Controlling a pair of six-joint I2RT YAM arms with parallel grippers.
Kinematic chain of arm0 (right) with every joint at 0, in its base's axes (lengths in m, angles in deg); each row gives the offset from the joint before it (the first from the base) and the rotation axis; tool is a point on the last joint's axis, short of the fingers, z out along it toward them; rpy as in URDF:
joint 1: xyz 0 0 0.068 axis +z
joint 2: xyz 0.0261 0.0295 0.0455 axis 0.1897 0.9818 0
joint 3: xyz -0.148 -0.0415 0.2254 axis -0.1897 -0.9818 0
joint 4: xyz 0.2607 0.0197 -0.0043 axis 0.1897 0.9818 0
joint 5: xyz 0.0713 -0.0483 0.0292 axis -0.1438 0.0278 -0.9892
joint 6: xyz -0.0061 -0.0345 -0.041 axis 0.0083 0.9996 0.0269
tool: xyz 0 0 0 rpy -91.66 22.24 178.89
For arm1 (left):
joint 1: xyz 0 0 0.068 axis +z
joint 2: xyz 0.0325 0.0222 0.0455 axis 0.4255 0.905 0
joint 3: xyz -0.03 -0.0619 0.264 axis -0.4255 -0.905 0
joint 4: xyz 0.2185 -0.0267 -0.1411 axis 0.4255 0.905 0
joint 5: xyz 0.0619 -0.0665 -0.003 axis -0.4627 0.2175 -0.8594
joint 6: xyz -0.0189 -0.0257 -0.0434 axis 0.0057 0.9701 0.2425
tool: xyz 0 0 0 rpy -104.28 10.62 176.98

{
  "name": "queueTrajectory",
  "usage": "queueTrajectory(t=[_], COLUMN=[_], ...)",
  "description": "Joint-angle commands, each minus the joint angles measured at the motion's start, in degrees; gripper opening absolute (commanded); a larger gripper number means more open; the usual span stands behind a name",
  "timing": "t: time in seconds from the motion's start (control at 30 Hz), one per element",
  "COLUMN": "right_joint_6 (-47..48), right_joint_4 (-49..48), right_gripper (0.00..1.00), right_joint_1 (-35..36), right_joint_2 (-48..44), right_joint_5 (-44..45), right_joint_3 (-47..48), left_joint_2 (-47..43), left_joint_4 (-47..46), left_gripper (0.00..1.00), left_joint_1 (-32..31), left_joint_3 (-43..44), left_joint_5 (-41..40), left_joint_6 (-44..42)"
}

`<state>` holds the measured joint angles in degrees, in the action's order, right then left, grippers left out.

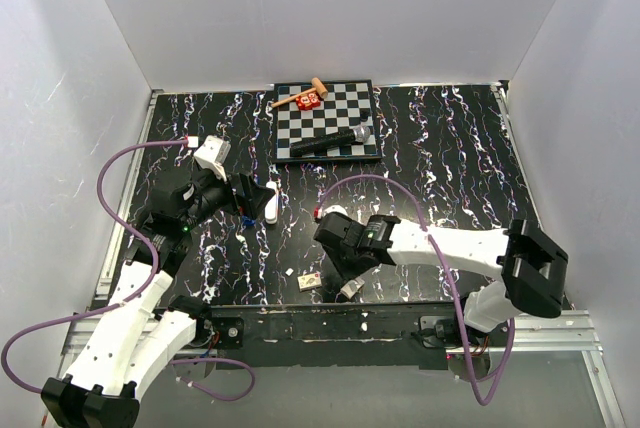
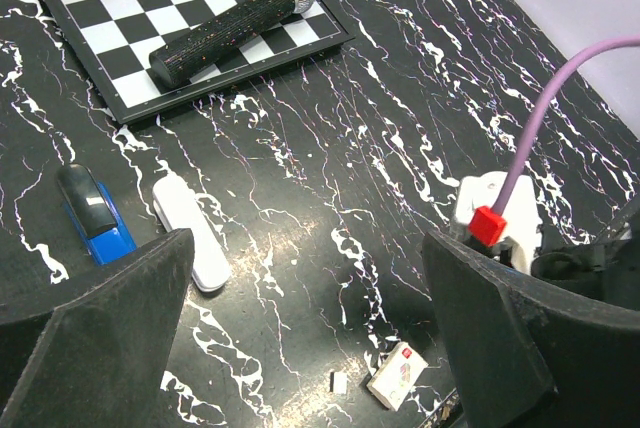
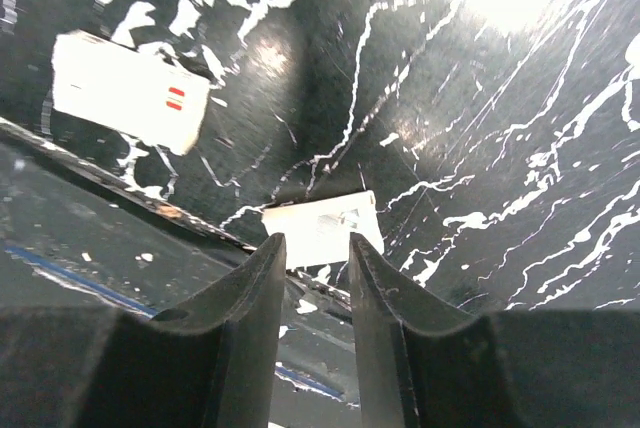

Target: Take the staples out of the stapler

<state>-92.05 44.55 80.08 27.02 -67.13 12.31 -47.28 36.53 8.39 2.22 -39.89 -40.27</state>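
We log stapler (image 2: 95, 213), clear only from left wrist, black end toward far edge; left end effector (image 2: 308, 248) agape, right end effector (image 3: 310, 248) slightly parted.

- A chessboard (image 1: 327, 120) is set at the far middle of the table (image 1: 450, 168); a microphone (image 1: 333, 140) is laid along its near edge, and a mallet (image 1: 300, 96) and a red block (image 1: 308, 102) are seen at its far left corner.
- The left gripper (image 1: 247, 198) is held high beside a white bar (image 1: 271, 203), with the blue stapler (image 1: 246, 220) just beside its fingers.
- The right gripper (image 1: 349, 286) is pointed down at the near edge, near a small box (image 1: 310, 279).
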Motion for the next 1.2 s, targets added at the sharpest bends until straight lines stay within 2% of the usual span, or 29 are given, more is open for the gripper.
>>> queueTrajectory(t=[0.0,0.17,0.4,0.53,0.73,1.17], right_joint_6=[1.9,5.5,8.7,10.4,9.6,9.6], right_joint_4=[1.2,-3.2,-8.0,-8.9,-9.9,-9.2], right_gripper=[0.40,0.45,0.51,0.53,0.54,0.54], right_joint_1=[0.5,0.5,0.9,1.7,2.1,2.7], right_joint_2=[-2.2,-0.9,3.6,7.9,14.2,23.8], right_joint_5=[1.9,-3.6,-10.7,-11.9,-11.9,-9.9], right_joint_3=[5.2,7.1,11.5,15.2,19.2,25.0], left_joint_2=[-0.7,-2.0,-4.0,-4.7,-6.1,-7.2], left_joint_4=[0.5,0.6,1.9,2.5,5.5,5.5], left_gripper=[0.98,0.98,0.98,0.98,0.98,0.98], left_joint_1=[-0.2,-0.3,-0.2,-0.2,-0.2,-0.1], left_joint_3=[-0.2,-0.3,-0.4,-0.2,0.3,0.2], left_joint_5=[-0.5,-2.9,-10.4,-13.0,-25.8,-26.9], left_joint_6=[-0.1,-0.1,0.5,0.6,2.6,2.9])
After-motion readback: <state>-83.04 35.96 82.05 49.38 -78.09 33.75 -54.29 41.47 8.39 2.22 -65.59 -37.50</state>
